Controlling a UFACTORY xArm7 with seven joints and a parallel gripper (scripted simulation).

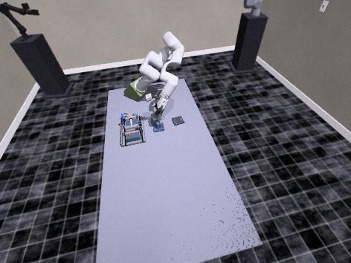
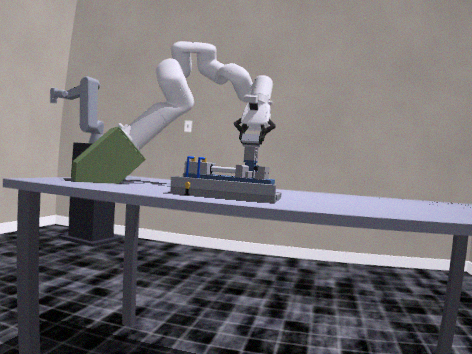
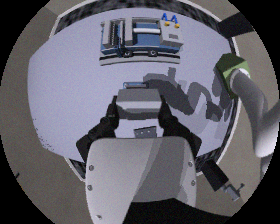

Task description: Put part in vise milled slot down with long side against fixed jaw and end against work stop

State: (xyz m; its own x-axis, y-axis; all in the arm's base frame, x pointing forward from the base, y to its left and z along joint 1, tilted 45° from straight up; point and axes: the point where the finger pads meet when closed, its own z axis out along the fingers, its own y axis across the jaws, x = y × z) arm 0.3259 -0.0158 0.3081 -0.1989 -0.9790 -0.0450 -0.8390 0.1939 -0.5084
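- The pincer [image 3: 139, 117] is clamped on the part [image 3: 138, 102], a grey block held between its dark fingers above the surface [image 1: 163, 190].
- In the wrist view the part's long axis appears to run down, away from the pincer; which face carries the milled slot cannot be made out.
- In the exterior view the part [image 2: 250, 152] hangs straight below the pincer [image 2: 254, 143], and its lower end is lost against the vise [image 2: 225, 185].
- The top view shows the blue V-block [image 1: 158, 127] directly beneath the pincer [image 1: 156, 117], the infeed plate [image 1: 178, 120] just beside it, and the vise [image 1: 131, 130] on the other side.
- Whether the part touches the V-block is unclear.
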